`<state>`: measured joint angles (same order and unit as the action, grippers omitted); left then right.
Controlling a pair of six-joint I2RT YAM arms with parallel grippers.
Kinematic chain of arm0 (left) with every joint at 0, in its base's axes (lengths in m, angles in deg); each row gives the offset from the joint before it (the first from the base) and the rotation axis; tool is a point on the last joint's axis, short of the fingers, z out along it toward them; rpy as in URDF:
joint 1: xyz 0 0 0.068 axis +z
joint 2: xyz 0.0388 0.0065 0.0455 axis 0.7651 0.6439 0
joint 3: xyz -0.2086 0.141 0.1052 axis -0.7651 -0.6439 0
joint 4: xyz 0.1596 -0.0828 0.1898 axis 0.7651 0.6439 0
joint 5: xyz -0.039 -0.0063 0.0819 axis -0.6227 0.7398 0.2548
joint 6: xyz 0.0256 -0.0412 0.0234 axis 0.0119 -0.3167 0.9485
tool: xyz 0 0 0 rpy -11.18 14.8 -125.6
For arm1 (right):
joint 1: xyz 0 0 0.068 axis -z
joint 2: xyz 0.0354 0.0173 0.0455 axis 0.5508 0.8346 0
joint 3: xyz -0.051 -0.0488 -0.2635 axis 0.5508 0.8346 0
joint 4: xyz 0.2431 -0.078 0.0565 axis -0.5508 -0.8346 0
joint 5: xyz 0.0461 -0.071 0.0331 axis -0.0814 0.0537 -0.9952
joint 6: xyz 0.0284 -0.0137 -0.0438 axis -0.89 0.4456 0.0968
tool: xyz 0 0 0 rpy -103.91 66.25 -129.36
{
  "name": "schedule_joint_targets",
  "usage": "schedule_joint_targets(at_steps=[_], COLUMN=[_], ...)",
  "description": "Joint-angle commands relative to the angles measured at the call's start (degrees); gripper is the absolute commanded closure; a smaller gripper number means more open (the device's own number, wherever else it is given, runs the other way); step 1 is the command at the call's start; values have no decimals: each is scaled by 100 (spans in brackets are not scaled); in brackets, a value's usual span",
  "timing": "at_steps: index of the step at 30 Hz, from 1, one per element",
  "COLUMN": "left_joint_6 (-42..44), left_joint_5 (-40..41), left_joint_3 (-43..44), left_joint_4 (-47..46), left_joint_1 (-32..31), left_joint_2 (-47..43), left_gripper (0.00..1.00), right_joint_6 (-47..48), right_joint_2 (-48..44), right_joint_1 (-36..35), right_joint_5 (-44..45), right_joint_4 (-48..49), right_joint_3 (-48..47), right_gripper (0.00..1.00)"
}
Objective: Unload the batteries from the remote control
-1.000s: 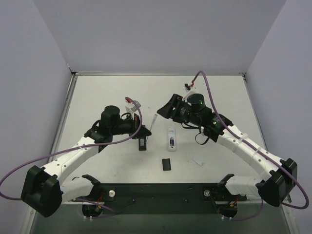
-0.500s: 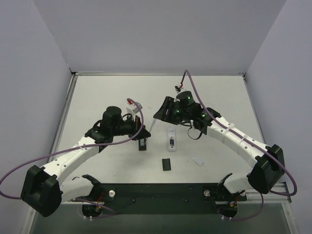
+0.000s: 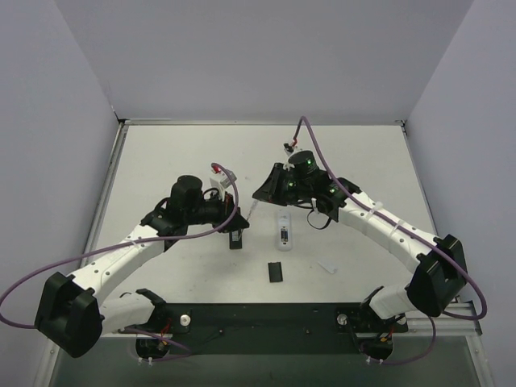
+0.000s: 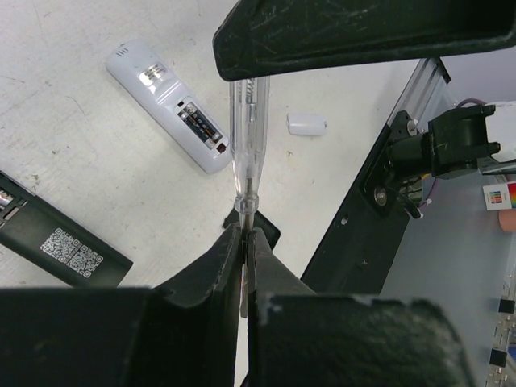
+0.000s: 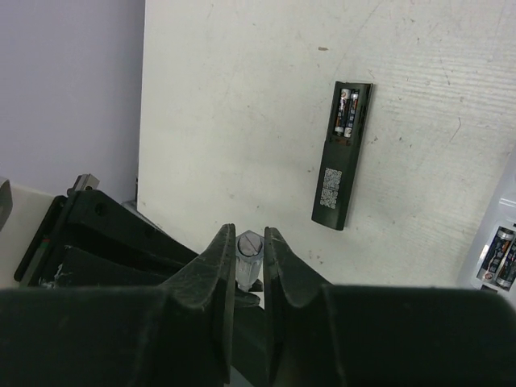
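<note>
left wrist: left pincer and right pincer grip pale stick; black remote bears qr codes.

Bright, even diffuse light; faint shadows; left end effector, right end effector dark, soft-focused.

Two slim dark batteries lie side by side inside the open-backed black remote.

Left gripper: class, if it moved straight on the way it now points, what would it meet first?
The table top, most likely. The left gripper holds the pale stick crosswise to its fingers, and the right gripper is clamped on the stick's far end. The exact depth is hard to judge.
</note>
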<state>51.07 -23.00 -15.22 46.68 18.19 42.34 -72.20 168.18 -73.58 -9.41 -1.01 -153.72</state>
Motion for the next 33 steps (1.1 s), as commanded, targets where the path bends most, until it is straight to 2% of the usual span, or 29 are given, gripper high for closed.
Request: schedule_joint_targets(at_steps=[1,4,9,11,16,19,20,23,33], left_joint_6=[122,34,-440,-625,-1512,-1724,-1716,-1567,-1495], left_joint_5=[110,294,812,954,208,400,427,436,305], left_joint_3=[389,433,310,362,450,599,678,960,1066], left_joint_4=[151,248,283,476,233,38,46,257,310], left_joint_1=[8,70,490,728,1580,1661,1696,1836,1986], left_joint_2=[53,10,9,184,949,1265,1380,1837,2864], left_gripper=[62,45,37,37,44,46,47,52,60], right_joint_6=[67,234,787,1235,1877,2176,2264,2335,2695], right_joint_2=[-274,-581,-959,-969,-556,-100,162,716,1457], right_joint_1=[8,26,26,17,0,-18,-9,-18,-106], right_joint_5=[29,284,653,951,1287,1252,1225,1112,1190], right_joint_4=[480,1139,2694,3369,4505,5400,6212,7245,7653], right_joint_3=[231,740,1644,1848,2069,2156,2252,2377,2174], right_gripper=[100,100,100,100,100,100,100,100,100])
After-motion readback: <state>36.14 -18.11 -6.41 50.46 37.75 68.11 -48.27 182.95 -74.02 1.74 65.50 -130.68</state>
